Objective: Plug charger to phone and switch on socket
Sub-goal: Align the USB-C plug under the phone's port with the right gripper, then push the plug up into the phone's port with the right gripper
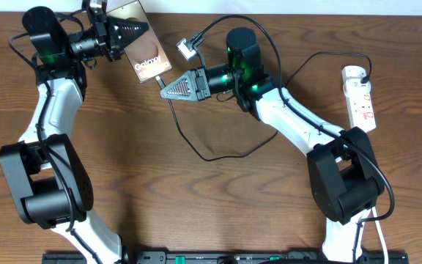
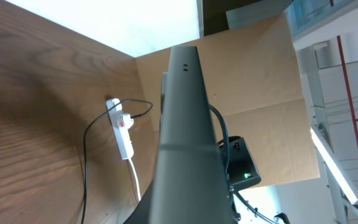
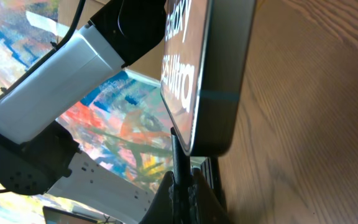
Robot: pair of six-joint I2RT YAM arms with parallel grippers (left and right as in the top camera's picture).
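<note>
Gripping the phone (image 1: 146,62) in the left end effector (image 1: 141,33), closed on its upper part, toward the back of the tabletop (image 1: 196,213). Lettered face turned up to the overhead camera, lower end angled toward the right arm. Lifted clear of the wood.

Pinching the charger (image 3: 177,155) in the right end effector (image 1: 164,88), closed tight on the thin black stalk just behind the connector tip. From the right wrist, touching the phone's bottom edge with that tip, close under the white "Ultra" lettering. Impossible to say whether seated in the port or only pressed against it. Trailing away from there in a loose loop over the wood in front of the right arm.

Over by the right edge, lying flat and well apart from both end effectors: the socket (image 1: 363,99), white with small red marks, with a black lead running into its far end. Too small to read the switch position.
</note>
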